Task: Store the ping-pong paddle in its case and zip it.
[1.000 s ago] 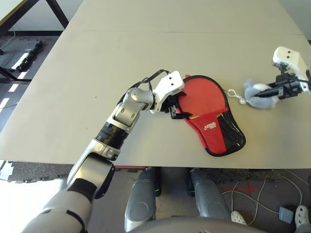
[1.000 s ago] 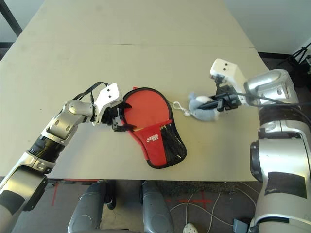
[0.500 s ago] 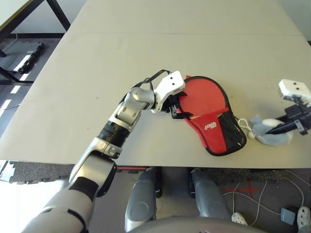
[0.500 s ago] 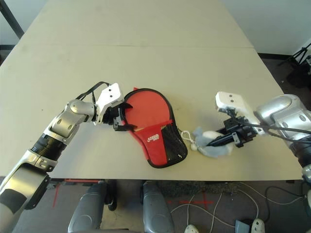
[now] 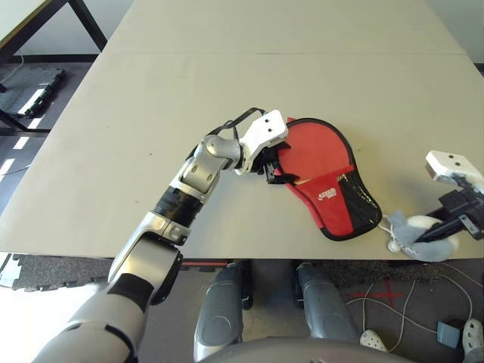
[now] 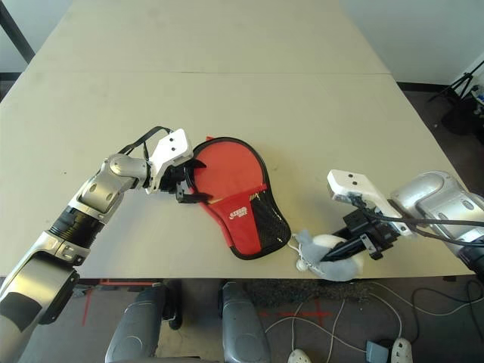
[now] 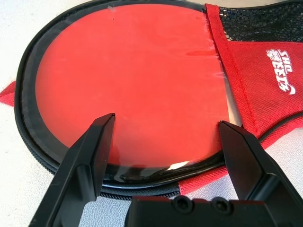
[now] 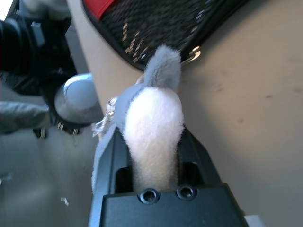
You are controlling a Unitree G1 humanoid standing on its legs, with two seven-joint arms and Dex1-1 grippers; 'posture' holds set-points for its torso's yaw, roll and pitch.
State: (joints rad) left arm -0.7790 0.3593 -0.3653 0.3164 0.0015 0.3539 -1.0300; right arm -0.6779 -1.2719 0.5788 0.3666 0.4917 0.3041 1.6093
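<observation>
The case [image 6: 240,203] lay near the front edge of the table [image 6: 227,68], its round end towards the left gripper [image 6: 185,184] and its mesh-pocketed narrow end towards the front; the ping-pong paddle [image 7: 135,85] sat inside it, red rubber face showing within the black piping, the edge zipped most of the way round; the left gripper's black fingers [image 7: 92,151] stood wide apart, over the rim of the round end, holding nothing; the right gripper [image 6: 344,253] hovered at the table's front edge, just right of the case, its fingers either side of a grey-and-white plush pouch [image 8: 154,127] on a white cord [image 6: 301,264]; whether they pressed it could not be told.
</observation>
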